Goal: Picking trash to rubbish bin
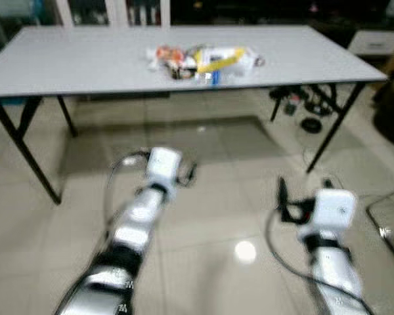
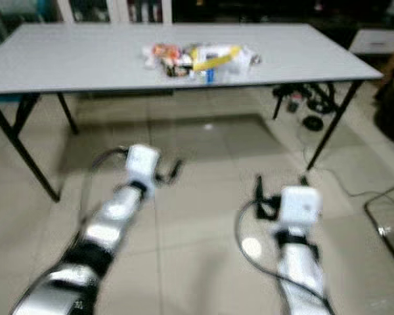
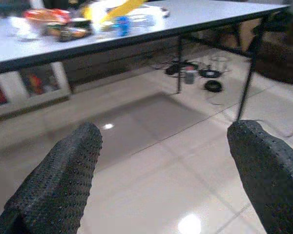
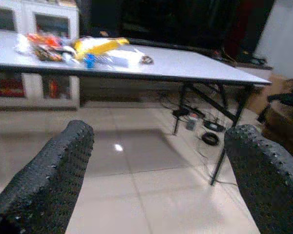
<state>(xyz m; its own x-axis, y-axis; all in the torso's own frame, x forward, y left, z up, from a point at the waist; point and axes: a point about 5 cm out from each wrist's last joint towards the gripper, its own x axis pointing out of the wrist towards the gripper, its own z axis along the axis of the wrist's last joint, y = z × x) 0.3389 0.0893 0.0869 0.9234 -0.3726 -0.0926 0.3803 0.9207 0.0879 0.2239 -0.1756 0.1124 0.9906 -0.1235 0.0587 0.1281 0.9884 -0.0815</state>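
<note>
A pile of trash lies near the middle of the long grey table: orange and white wrappers, a yellow packet, clear plastic and a small blue piece. The same trash appears far beyond my left gripper, which is open with nothing between its fingers. My right gripper is also open and empty, with the trash well ahead of it. Both arms, left and right, reach forward over the tiled floor, short of the table.
Black folding table legs stand at the left and right ends. Cables and small dark objects lie on the floor under the right end. Cabinets line the back wall. A dark bulky object sits at the far right.
</note>
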